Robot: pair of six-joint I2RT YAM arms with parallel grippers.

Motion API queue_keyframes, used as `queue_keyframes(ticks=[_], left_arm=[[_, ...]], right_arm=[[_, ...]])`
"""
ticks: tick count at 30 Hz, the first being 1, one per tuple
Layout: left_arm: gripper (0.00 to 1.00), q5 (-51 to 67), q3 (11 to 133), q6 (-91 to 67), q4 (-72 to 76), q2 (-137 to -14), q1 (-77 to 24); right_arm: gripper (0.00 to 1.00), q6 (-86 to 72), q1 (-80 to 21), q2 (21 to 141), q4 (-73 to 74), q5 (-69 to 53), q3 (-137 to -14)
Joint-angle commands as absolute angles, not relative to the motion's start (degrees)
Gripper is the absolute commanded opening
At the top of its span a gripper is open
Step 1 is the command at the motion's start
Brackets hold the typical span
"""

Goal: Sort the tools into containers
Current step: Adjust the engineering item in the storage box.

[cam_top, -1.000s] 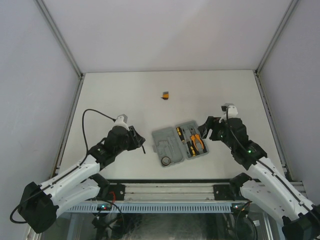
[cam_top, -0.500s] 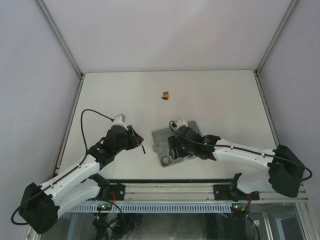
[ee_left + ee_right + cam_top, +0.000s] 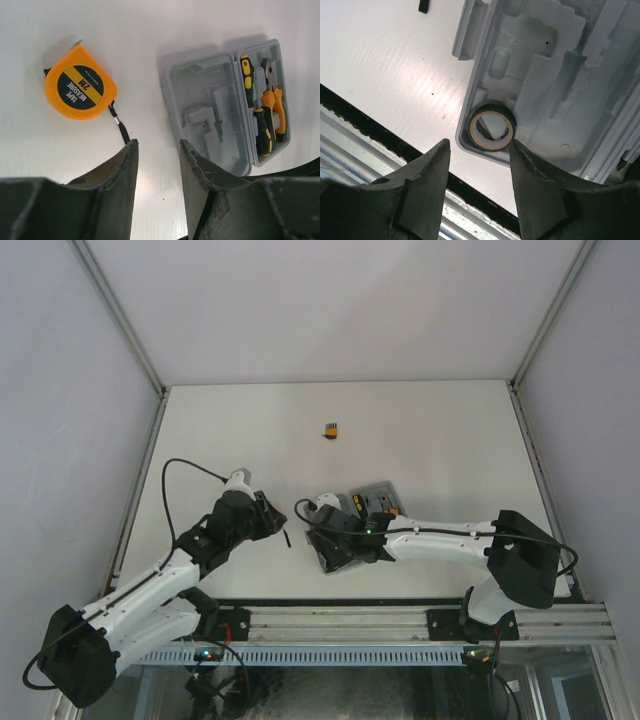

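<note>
A grey plastic hinged tool case [image 3: 210, 107] is seen lying open on the white table [image 3: 450, 430], with its moulded recesses facing up. In one half, two black-and-orange screwdrivers [image 3: 247, 80] and the orange-handled pliers [image 3: 273, 102] are laid side by side. In a near corner of the other half, a small black ring with a pale inner face [image 3: 492, 131] is seated. The right gripper [image 3: 479, 150] is held over that corner with its fingers spread, the ring framed between them; whether it is touched cannot be told. The left gripper [image 3: 157, 150] is poised above the bare table with its fingers parted and nothing between them. A round orange tape measure [image 3: 80, 90] lies just beside the case, and a tiny orange-black block [image 3: 330, 429] sits well apart, farther back.
</note>
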State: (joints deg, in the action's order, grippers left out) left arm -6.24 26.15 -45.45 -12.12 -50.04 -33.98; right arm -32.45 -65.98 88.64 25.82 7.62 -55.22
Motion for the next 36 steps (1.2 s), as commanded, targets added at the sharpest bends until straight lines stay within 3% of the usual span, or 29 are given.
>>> queue_keyframes(ticks=[1, 36], left_arm=[[0.43, -5.7, 25.9, -45.2, -9.9, -50.5, -33.6], [0.43, -4.4, 25.2, -45.8, -8.8, -51.5, -33.6]], right_arm=[[0.50, -32.9, -67.1, 89.3, 27.7, 9.9, -57.7], [0.51, -30.5, -65.9, 92.1, 25.5, 9.1, -58.8]])
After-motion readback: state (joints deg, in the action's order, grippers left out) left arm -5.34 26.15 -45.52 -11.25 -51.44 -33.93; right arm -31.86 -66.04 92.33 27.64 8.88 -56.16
